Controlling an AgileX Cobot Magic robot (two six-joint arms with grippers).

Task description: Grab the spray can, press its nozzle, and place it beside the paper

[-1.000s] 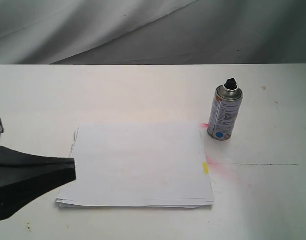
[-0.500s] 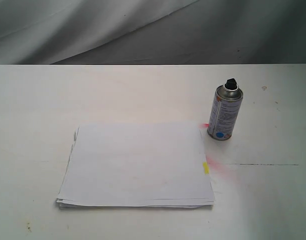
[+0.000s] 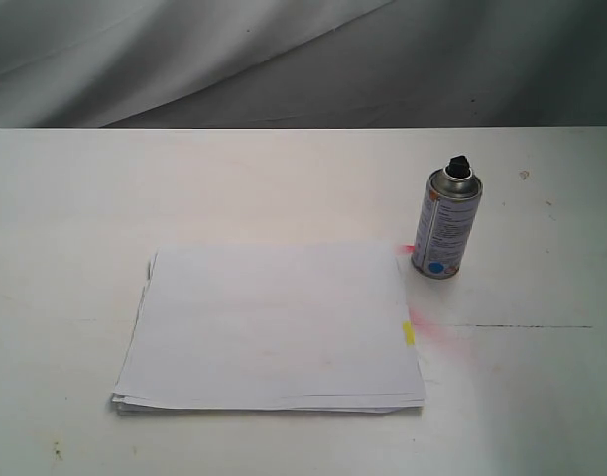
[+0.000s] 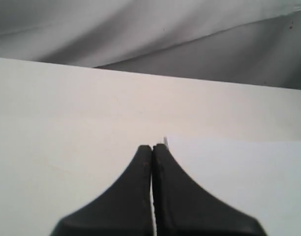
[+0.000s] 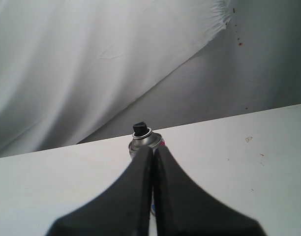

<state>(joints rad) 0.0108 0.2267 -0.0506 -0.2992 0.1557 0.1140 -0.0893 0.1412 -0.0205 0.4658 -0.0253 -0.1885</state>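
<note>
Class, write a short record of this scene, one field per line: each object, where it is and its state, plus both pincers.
spray can: upright on the table, by the paper's far right corner, not held
nozzle: black, atop the can, untouched
paper: flat white stack, yellow mark on right edge
left pincer: shut, empty, near a paper corner
right pincer: shut, empty, facing the can
</note>
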